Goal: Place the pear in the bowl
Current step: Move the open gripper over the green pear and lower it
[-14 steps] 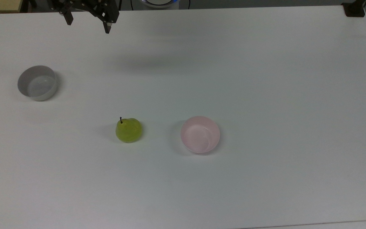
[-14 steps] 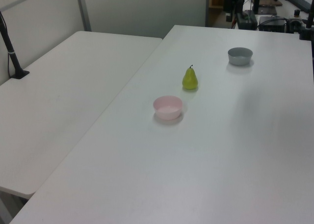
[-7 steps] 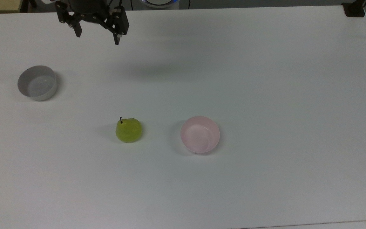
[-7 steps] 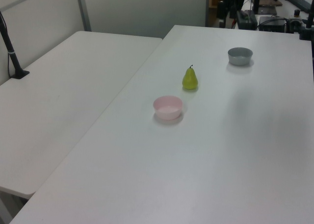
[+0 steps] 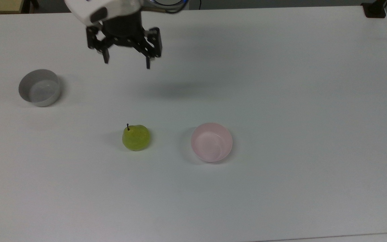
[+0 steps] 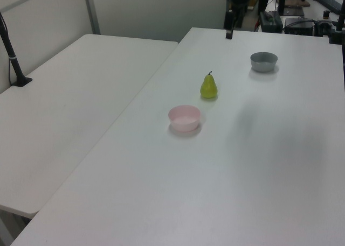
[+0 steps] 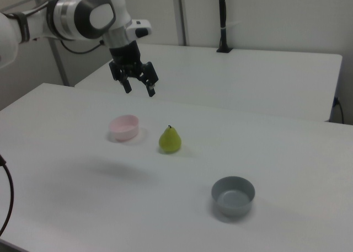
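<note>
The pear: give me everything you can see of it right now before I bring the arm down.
The pear is small, yellow-green and smooth-skinned, with a short dark stem. It stands upright on the white table, stem up, wide base down, as the right view shows. Nothing but the table touches it. In the top view the pink bowl sits apart on the top view's right, and the open gripper hangs well clear of it.

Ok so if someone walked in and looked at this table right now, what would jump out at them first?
Probably the small yellow-green pear with its dark stem, standing upright near the middle of the white table, the one bright spot of colour. Beside it, apart on the top view's right, sits the pale pink round bowl, empty. The black two-finger claw hangs open above the table, away from the pear.
</note>
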Available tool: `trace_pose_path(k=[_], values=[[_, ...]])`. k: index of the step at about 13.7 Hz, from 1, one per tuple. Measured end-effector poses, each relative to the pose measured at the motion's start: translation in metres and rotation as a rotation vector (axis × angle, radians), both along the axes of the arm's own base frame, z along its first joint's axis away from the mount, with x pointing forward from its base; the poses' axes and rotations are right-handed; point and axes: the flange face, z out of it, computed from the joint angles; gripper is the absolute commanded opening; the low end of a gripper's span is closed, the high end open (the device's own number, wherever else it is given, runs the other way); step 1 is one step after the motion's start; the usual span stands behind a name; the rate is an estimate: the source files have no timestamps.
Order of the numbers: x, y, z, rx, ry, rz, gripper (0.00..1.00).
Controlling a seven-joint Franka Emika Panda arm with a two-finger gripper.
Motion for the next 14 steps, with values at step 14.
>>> trace_pose_path(k=[14], values=[[0.049, -0.006, -0.117, -0.084, 0.044, 0.059, 1.00]])
